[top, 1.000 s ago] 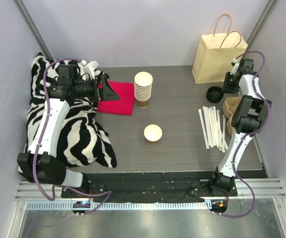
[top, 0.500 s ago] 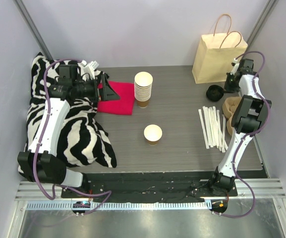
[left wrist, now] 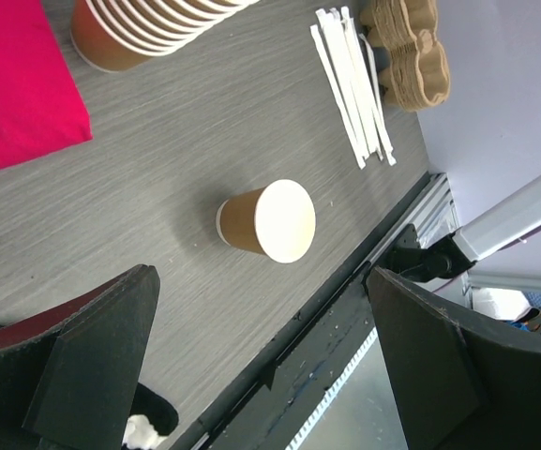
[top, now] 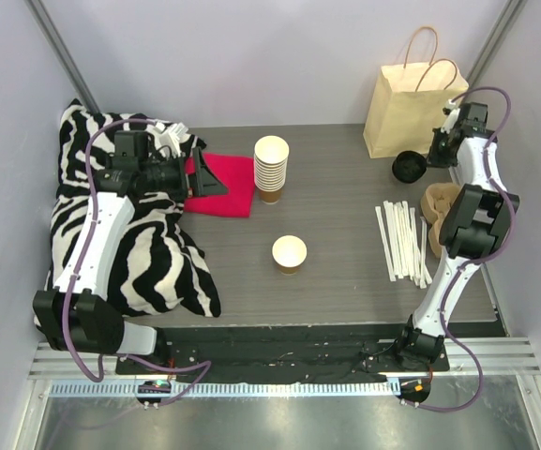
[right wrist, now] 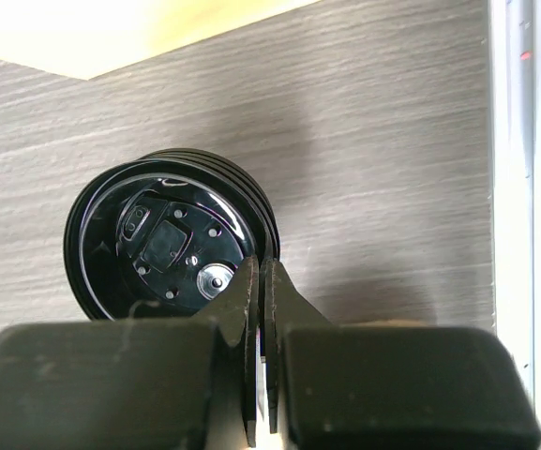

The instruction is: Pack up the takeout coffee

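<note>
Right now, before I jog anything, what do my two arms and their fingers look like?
Both match: the left arm and right arm have white links joined by bulky black joint housings, each with a loose purple cable running alongside. The left fingers are matte black, broad and wedge-shaped. The right fingers are black too, showing as thin flat blades. No markings are visible.

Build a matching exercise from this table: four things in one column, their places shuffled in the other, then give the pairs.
Things
1. paper bag
2. red cloth
3. lone brown cup
4. black lids

Places
A. middle of the table
B. left of the stack of cups
C. far right corner, standing upright
D. at the tips of the right gripper, just in front of the bag

Pairs: 1-C, 2-B, 3-A, 4-D
</note>
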{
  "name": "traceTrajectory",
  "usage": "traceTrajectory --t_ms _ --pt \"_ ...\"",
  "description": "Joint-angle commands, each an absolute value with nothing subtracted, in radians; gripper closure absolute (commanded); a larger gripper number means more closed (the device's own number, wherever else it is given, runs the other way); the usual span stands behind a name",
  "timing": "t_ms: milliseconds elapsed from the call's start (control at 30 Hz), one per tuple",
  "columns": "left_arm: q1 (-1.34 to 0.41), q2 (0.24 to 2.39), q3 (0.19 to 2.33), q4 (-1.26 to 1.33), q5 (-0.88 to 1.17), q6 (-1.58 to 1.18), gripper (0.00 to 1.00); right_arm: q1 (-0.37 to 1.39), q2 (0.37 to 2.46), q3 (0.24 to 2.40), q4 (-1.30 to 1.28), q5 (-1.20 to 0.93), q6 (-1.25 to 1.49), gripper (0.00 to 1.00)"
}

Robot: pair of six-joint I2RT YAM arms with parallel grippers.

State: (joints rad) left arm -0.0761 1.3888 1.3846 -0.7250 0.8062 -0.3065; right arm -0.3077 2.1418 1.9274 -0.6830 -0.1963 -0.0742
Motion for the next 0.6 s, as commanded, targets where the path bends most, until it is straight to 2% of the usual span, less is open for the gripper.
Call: traceTrajectory --t_ms 0,167,300,567 --pt "-0.074 1.344 1.390 -0.618 0.833 -0.330 0.00 -0.284 2.040 1.870 -0.681 -0.236 -0.074 0.99" --pt "-0.083 1.335 1.382 -0.578 0.821 -0.307 0.01 -0.250 1.997 1.803 -0.672 -0.241 -0.049 0.99" --pt "-0.155 1.321 1.410 -0.583 0.744 -0.181 0.03 -0.218 1.951 1.728 -0.672 -0.232 -0.003 0.99" --pt "-0.541 1.399 1.517 -0.460 0.437 0.200 0.01 -0.127 1.899 1.631 -0.655 -0.181 0.113 0.99"
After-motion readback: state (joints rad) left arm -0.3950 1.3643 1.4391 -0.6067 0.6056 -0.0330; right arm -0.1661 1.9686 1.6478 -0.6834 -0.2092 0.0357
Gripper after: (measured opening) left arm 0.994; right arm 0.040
